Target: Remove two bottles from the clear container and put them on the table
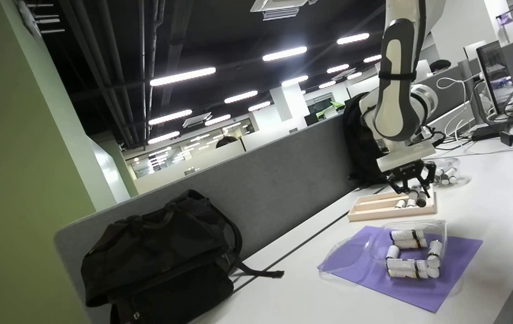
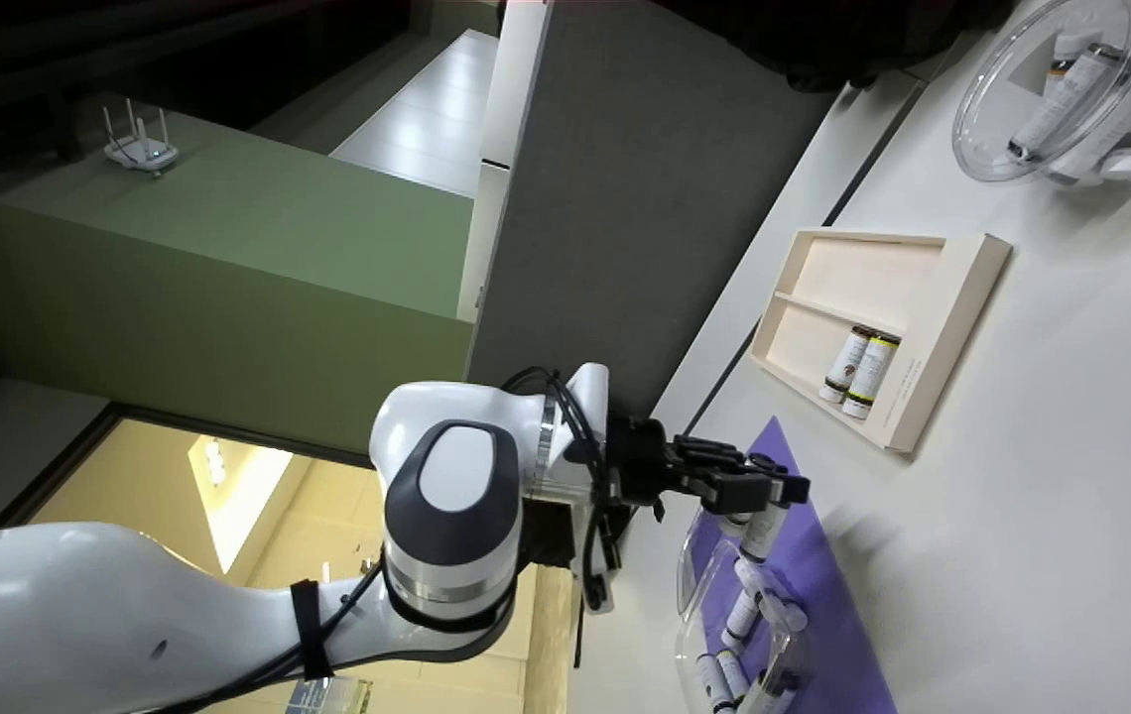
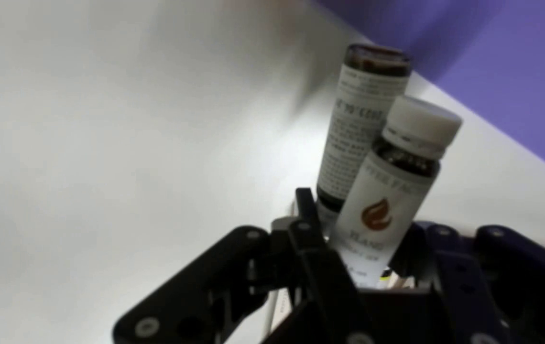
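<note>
Two bottles (image 3: 382, 220) are gripped side by side in the claw (image 1: 414, 184), tilted and raised above the table (image 1: 499, 189); the wrist view shows one with its white cap outward, the other with its dark glass end outward. More bottles (image 1: 407, 264) lie in the clear container (image 1: 436, 229) on the purple mat (image 1: 445, 288). Near the mat, a wooden tray (image 2: 952, 337) carries another pair of bottles (image 2: 870, 375). Past the tray sits another see-through container (image 1: 451, 162), also with bottles (image 1: 450, 173), and a black backpack (image 1: 162, 256) rests beside the grey divider (image 1: 292, 189).
</note>
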### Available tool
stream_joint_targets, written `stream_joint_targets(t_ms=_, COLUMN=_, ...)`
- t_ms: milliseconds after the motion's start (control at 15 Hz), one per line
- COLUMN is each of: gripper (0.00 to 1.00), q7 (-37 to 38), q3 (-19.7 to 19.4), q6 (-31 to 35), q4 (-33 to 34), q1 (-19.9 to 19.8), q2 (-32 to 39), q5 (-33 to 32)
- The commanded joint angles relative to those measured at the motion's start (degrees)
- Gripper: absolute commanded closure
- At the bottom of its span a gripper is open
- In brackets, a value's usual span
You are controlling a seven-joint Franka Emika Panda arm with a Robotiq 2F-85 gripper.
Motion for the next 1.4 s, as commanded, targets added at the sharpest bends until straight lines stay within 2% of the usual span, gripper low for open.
stream_joint_targets(t_ms=0, gripper=0.88, q7=5.5, q3=-3.8, q6=6.4, q4=-1.2, q1=2.1, q2=4.4, q5=-1.6)
stream_joint_targets(t_ms=267, gripper=0.88, q7=6.3, q3=-8.1, q6=10.4, q4=-1.1, q1=6.6, q2=10.2, q5=0.1)
stream_joint_targets(t_ms=533, gripper=0.86, q7=6.0, q3=-10.7, q6=11.6, q4=-1.1, q1=10.6, q2=13.8, q5=2.9)
stream_joint_targets(t_ms=600, gripper=0.39, q7=5.9, q3=-11.3, q6=11.3, q4=-1.1, q1=11.4, q2=13.7, q5=3.6)
stream_joint_targets(t_ms=667, gripper=0.38, q7=5.8, q3=-11.6, q6=11.1, q4=-1.1, q1=12.0, q2=13.6, q5=4.2)
stream_joint_targets(t_ms=1067, gripper=0.02, q7=5.4, q3=-12.7, q6=10.4, q4=-1.3, q1=14.0, q2=13.0, q5=6.7)
stream_joint_targets(t_ms=1333, gripper=0.0, q7=5.3, q3=-12.8, q6=10.2, q4=-1.3, q1=14.4, q2=13.1, q5=7.4)
